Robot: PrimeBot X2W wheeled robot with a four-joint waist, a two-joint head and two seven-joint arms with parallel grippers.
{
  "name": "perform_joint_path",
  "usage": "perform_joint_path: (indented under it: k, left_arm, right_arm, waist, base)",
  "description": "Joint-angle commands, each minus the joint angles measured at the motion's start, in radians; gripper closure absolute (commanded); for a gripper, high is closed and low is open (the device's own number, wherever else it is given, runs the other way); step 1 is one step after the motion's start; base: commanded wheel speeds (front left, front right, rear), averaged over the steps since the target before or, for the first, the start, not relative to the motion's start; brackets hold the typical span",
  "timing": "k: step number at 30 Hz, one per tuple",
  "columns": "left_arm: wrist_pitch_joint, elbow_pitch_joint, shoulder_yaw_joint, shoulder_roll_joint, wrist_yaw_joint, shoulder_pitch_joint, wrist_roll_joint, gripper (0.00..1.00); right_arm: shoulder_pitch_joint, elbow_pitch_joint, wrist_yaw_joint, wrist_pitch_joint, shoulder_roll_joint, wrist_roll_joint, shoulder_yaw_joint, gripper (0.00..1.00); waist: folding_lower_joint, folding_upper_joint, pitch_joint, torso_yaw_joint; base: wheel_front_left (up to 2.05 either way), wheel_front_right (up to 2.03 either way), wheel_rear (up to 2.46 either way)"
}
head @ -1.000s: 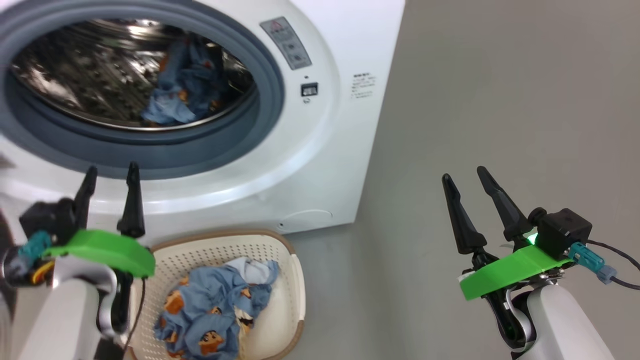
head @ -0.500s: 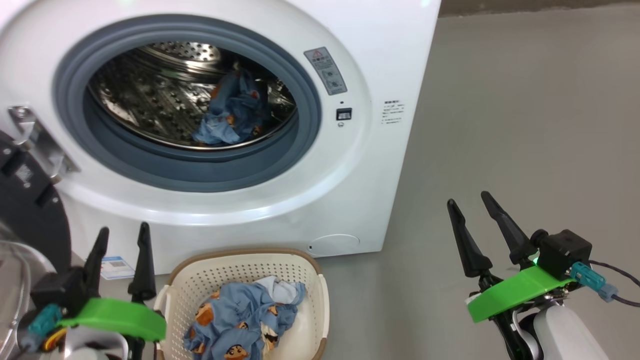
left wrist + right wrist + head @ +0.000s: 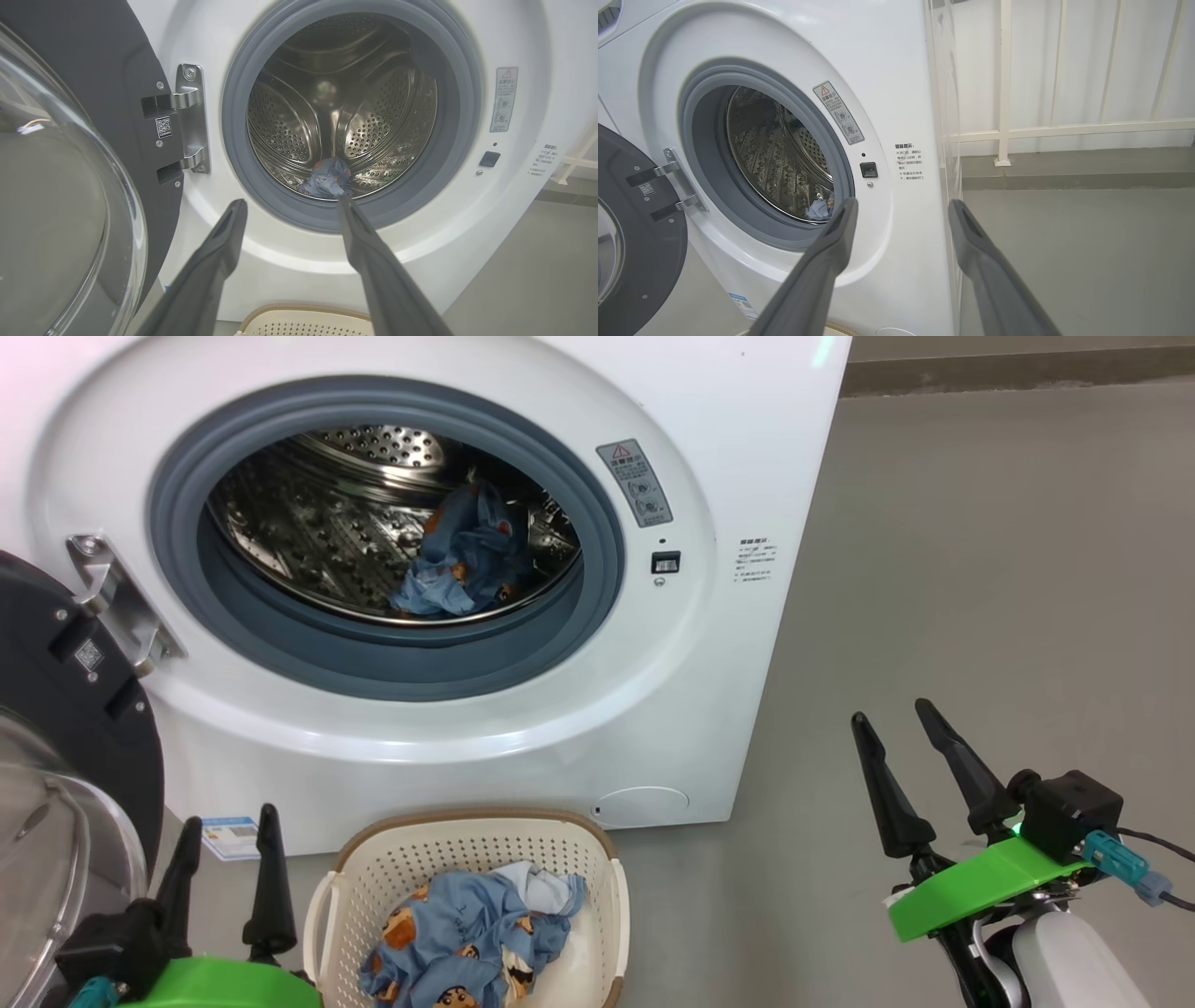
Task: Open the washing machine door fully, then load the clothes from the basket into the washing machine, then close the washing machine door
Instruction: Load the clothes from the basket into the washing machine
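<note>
We count two bundles of light blue clothes (image 3: 467, 947) printed with orange-brown cartoon figures. One bundle, with a cream-white part showing, lies at the bottom centre of the head view, inside the single small cream-white perforated plastic basket (image 3: 471, 821) with its brown woven-look rim. The second bundle (image 3: 456, 569) lies in the upper centre, low inside the one steel perforated drum (image 3: 317, 532).

The basket stands on the grey floor (image 3: 980, 569) just in front of the one big white front-loading washing machine (image 3: 738, 448), below its grey-blue rubber gasket (image 3: 392, 667). The one round door (image 3: 75, 709), with a glossy black rim and a bulging clear glass window, hangs wide open at the left edge on a silver hinge (image 3: 121, 607). A small blue label (image 3: 229, 837) sits low on the machine's front, left of the basket.

We count two grippers. The left gripper (image 3: 231, 819) is at the lower left, just beside the basket's left side. Its two long dark fingers point up the frame, spread apart with nothing between them. The basket bundle lies near it to the right, and the drum bundle is well apart, up and to the right. The right gripper (image 3: 891, 712) is at the lower right over bare floor, its fingers likewise spread and empty. Both bundles lie well apart to its left.
</note>
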Motion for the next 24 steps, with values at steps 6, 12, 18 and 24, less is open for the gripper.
perform_joint_path:
  k: [6, 12, 18, 24]
  left_arm:
    - [-0.006, -0.047, 0.032, 0.011, 0.006, -0.009, 0.014, 0.0]
    - [-0.006, -0.053, 0.029, 0.013, 0.006, -0.013, 0.024, 0.0]
    - [-0.006, -0.056, 0.027, 0.01, 0.007, -0.014, 0.03, 0.0]
    - [-0.006, -0.056, 0.027, 0.009, 0.007, -0.017, 0.031, 0.0]
  right_arm:
    - [0.009, -0.031, 0.002, -0.005, -0.013, -0.007, 0.012, 0.0]
    - [0.004, -0.03, 0.002, -0.005, -0.012, -0.01, 0.011, 0.0]
    - [0.002, -0.027, 0.002, -0.005, -0.013, -0.011, 0.012, 0.0]
    - [-0.001, -0.026, 0.002, -0.005, -0.014, -0.01, 0.013, 0.0]
  waist:
    - [0.0, 0.0, 0.003, 0.002]
    - [0.0, 0.0, 0.006, 0.0]
    - [0.0, 0.0, 0.009, -0.003]
    - [0.0, 0.0, 0.014, -0.005]
  base:
    - [0.0, 0.0, 0.0]
    - [0.0, 0.0, 0.0]
    - [0.0, 0.0, 0.0]
    - [0.0, 0.0, 0.0]
